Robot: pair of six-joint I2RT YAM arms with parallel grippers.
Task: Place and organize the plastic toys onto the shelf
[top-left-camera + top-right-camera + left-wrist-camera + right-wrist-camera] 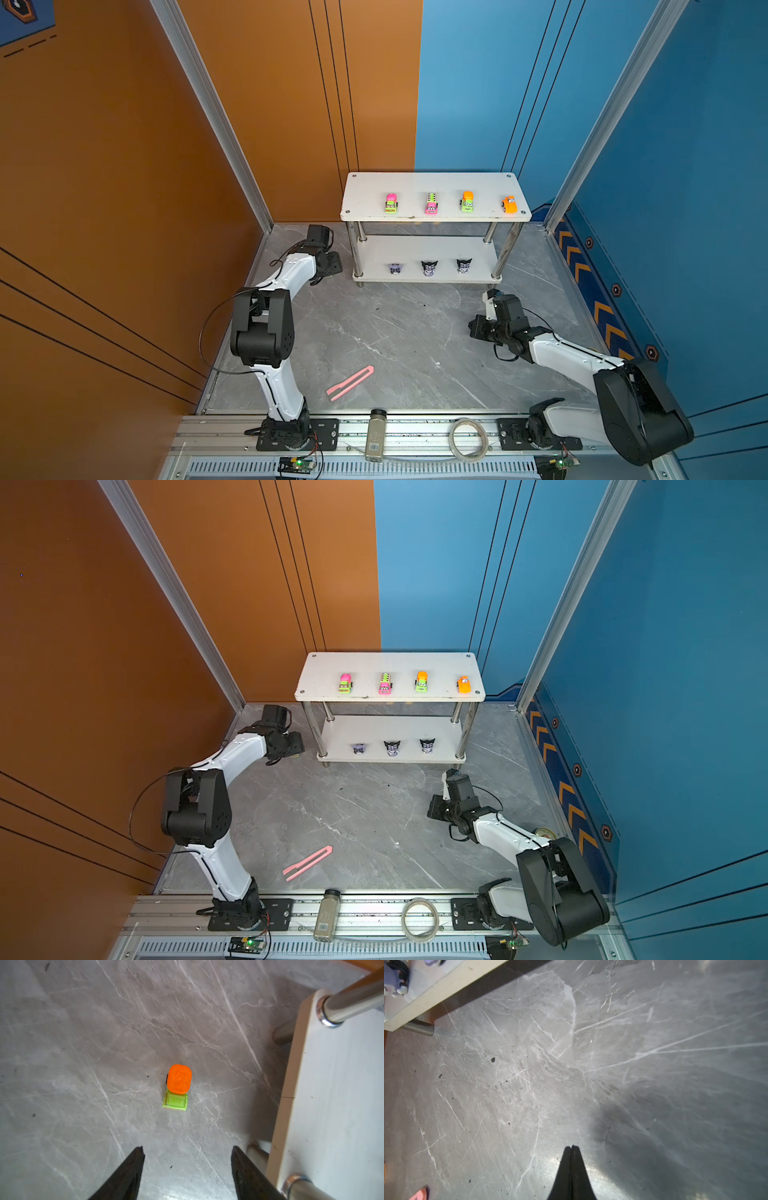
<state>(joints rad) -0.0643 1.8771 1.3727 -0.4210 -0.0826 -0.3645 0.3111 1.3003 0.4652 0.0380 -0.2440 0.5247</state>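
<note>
One car sits on the floor beside the shelf; your left gripper hangs above it, fingers wide and empty. Drop straight, squeeze its sides. Right gripper is pinched closed, empty.

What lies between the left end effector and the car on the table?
Only bare table between left end effector and car; the left wrist view shows it.
</note>
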